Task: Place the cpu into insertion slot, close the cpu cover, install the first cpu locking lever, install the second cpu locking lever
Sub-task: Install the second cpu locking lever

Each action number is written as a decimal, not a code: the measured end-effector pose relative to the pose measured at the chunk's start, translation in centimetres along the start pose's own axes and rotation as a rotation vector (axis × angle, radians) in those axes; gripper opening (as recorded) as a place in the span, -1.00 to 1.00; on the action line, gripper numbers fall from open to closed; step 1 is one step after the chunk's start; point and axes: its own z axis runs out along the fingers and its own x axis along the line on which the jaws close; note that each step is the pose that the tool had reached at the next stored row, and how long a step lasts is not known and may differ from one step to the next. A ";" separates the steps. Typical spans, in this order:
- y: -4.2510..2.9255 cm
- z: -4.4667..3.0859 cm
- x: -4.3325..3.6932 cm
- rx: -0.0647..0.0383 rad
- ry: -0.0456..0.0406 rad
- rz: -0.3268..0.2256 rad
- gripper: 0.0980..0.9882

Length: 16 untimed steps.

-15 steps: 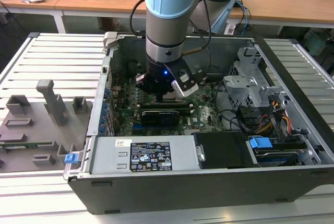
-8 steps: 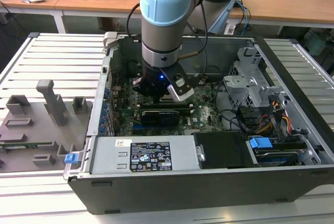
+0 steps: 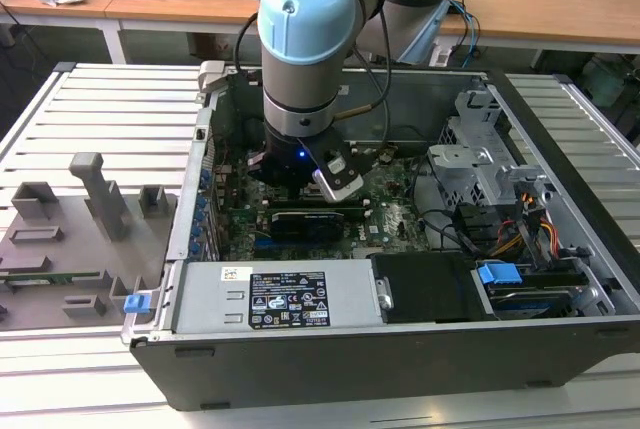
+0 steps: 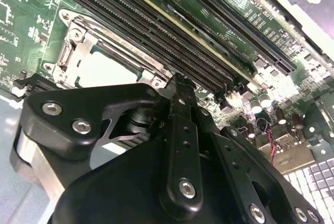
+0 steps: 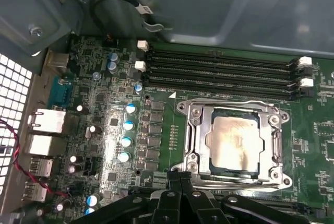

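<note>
One gripper (image 5: pixel 180 195) low over the motherboard (image 5: pixel 104 125), fingers (image 4: pixel 180 130) pressed narrow together, holding nothing. Just beyond, cpu (image 5: pixel 233 143) seated flat in socket, cpu cover (image 5: pixel 195 130) down around it. Probably light, stiff, fragile chip; edge-only hold. Thin springy frame. Farther off, memory slots (image 5: pixel 219 70).

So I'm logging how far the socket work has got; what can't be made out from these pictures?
- Locking levers: the thin wires around the cpu cover in the first wrist view don't show whether they are latched.
- The cpu: partly behind the claw in the second wrist view; in the exterior view the arm blocks the socket.
</note>
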 end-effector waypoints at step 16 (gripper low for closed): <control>-0.12 0.96 0.06 -0.028 -0.0027 0.000 -0.98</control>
